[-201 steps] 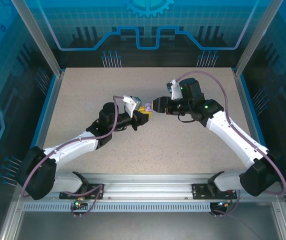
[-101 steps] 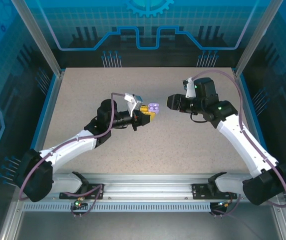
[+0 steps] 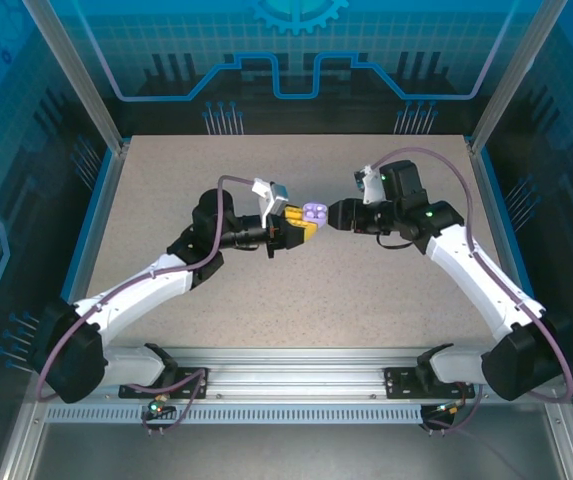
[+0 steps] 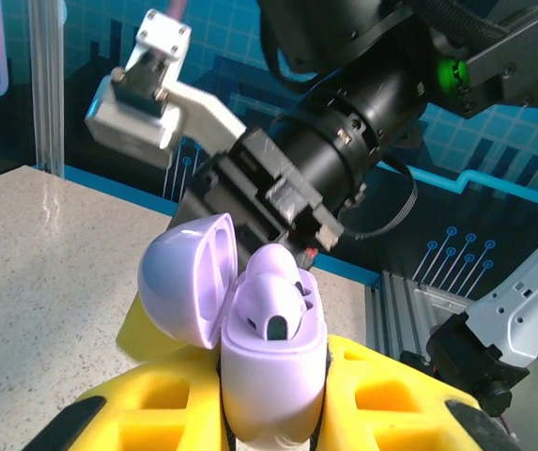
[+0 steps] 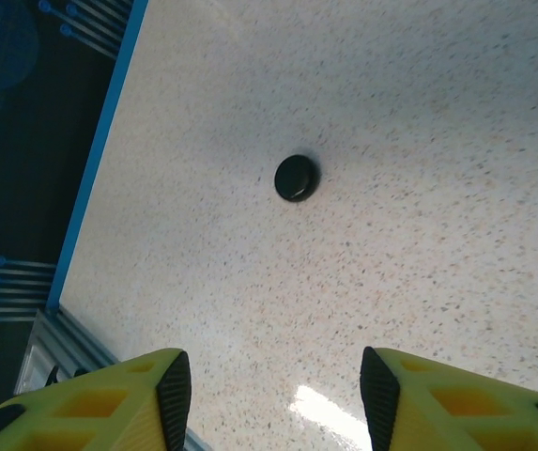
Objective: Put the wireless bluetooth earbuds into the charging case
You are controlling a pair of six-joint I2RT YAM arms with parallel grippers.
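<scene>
A pale lavender charging case stands upright between my left gripper's yellow fingers, which are shut on its body. Its lid hangs open to the left. Lavender earbuds sit in the case's wells, one dark tip facing the camera. From above, the case is held over the table's middle by the left gripper. My right gripper hovers just to its right, pointing at it. The right gripper is open with nothing between its fingers.
A small black round object lies on the speckled table in the right wrist view. The table's blue left edge and an aluminium rail run beside it. Transparent blue walls enclose the table.
The right gripper left the case, drew back to the right, then came close to it again. The left gripper carried the case slightly rightward.
</scene>
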